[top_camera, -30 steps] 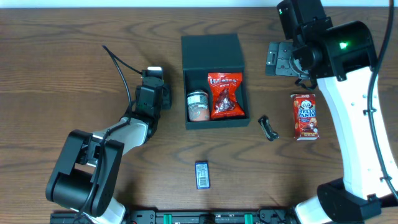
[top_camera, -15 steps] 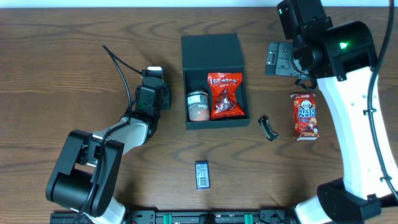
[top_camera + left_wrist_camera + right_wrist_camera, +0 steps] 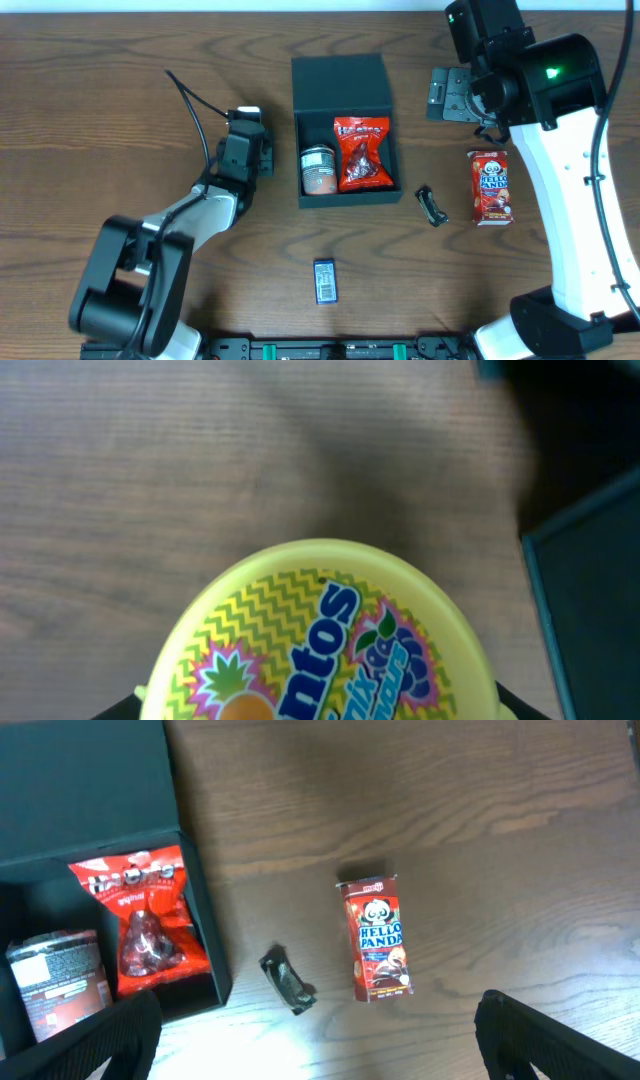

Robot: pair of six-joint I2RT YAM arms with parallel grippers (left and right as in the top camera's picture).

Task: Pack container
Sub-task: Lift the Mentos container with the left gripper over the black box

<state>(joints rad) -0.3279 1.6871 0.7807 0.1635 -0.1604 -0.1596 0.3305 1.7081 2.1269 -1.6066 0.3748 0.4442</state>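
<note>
The container [image 3: 346, 194] is a dark teal box, open, with its lid [image 3: 339, 80] lying flat behind it. Inside are a can [image 3: 318, 170] and a red snack bag [image 3: 362, 152]. My left gripper [image 3: 246, 150] is left of the box and shut on a yellow round Mentos tub [image 3: 320, 635], which the gripper hides from overhead. The box's edge [image 3: 590, 590] shows at the right of the left wrist view. My right gripper [image 3: 320, 1055] is open and empty, high above the table right of the box [image 3: 90, 820].
A red Hello Panda box [image 3: 490, 186] lies right of the container, also in the right wrist view [image 3: 378, 950]. A dark crumpled wrapper [image 3: 431, 206] lies between them. A small blue pack [image 3: 325, 281] lies near the front edge. A black cable [image 3: 190, 100] trails behind the left arm.
The left arm has shifted slightly, nudging its gripper a little away from the front edge. The right arm and the objects have not moved.
</note>
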